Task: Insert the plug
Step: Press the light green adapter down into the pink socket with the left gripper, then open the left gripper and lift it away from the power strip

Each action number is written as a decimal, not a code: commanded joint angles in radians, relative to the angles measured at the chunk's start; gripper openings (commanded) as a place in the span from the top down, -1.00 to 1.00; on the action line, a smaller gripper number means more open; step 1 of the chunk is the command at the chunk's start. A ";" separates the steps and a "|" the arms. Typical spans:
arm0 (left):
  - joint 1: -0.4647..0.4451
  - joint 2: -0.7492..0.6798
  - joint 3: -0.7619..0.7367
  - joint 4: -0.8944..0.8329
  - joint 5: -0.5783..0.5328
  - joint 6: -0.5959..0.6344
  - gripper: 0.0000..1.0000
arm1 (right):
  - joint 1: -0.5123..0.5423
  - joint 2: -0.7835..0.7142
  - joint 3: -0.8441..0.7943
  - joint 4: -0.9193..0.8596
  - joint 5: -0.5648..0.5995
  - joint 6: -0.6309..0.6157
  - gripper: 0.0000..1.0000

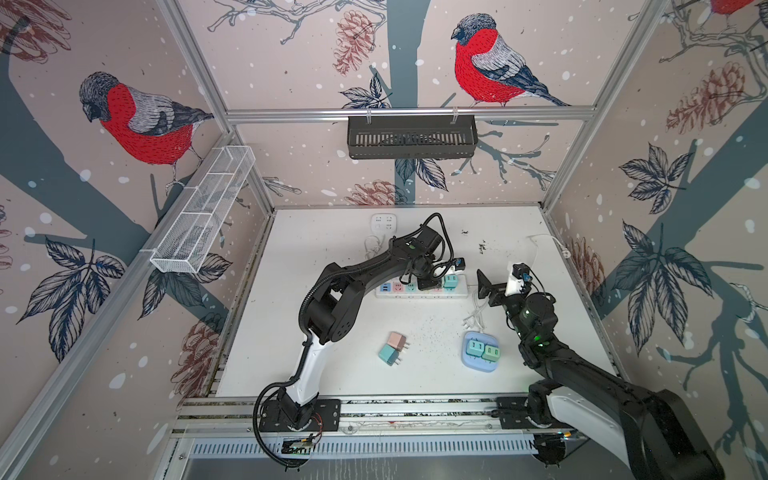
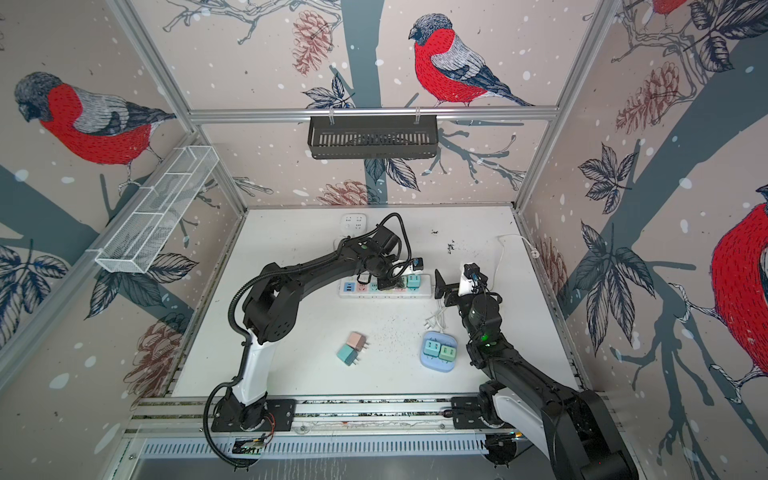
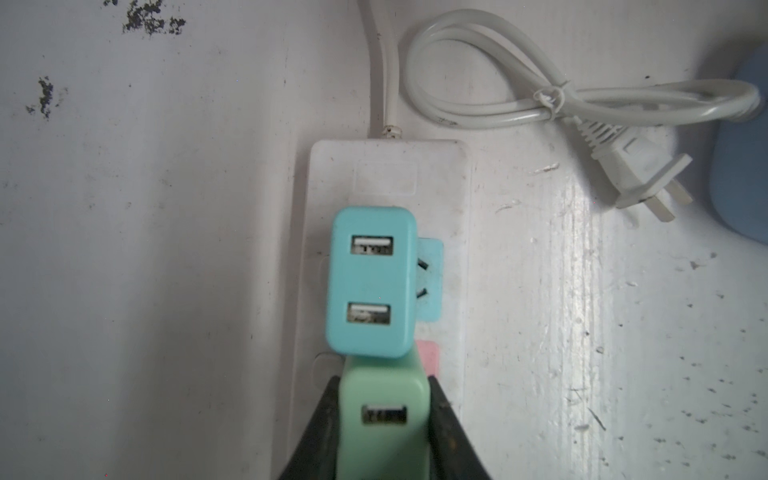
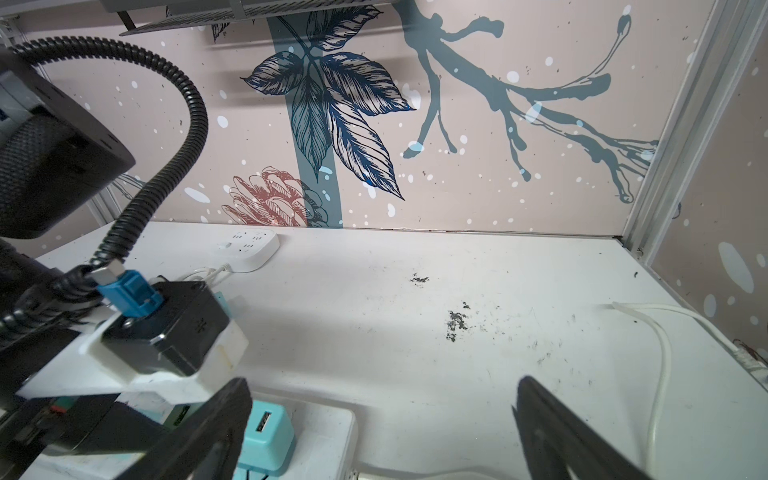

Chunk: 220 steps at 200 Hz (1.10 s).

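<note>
Leftmost, two loose plugs (image 1: 397, 340) are seen lying on the table (image 1: 332, 249). Further right, the green plug (image 3: 384, 419) is clamped between the jaws of the left gripper (image 3: 384, 388) over the power strip (image 3: 386, 174), just beside a seated turquoise plug (image 3: 370, 282) (whether its own prongs are in cannot be told). Past the strip's end, the right gripper (image 4: 380, 392) is held with jaws spread wide, empty.

From high above, both top views give you the whole worktop (image 1: 432, 382); each wrist view sits close, sharing the power strip (image 3: 382, 174).
</note>
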 commanded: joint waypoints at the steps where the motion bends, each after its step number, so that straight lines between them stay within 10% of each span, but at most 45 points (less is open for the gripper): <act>1: 0.006 0.026 0.006 -0.091 -0.019 0.010 1.00 | 0.001 -0.001 0.003 0.032 -0.012 0.001 -0.99; 44: 0.012 0.019 -0.015 -0.055 -0.021 -0.007 0.85 | 0.001 -0.003 0.000 0.033 -0.006 0.004 -0.99; 60: 0.012 -0.005 -0.045 -0.013 -0.022 -0.012 0.19 | 0.001 -0.012 -0.010 0.048 0.001 0.007 -0.99; 65: 0.012 -0.012 -0.054 -0.005 -0.019 -0.010 -0.81 | 0.001 -0.015 -0.016 0.055 0.003 0.007 -1.00; 69: 0.012 -0.017 -0.059 0.000 -0.018 -0.010 -0.97 | 0.001 -0.021 -0.021 0.058 0.003 0.009 -0.99; 127: 0.011 -0.119 -0.156 0.100 0.009 -0.020 -0.97 | -0.016 -0.125 -0.129 0.141 0.198 0.156 -0.99; 220: 0.012 -0.328 -0.331 0.248 0.032 -0.047 -0.98 | -0.044 0.012 0.000 0.020 0.153 0.183 -0.99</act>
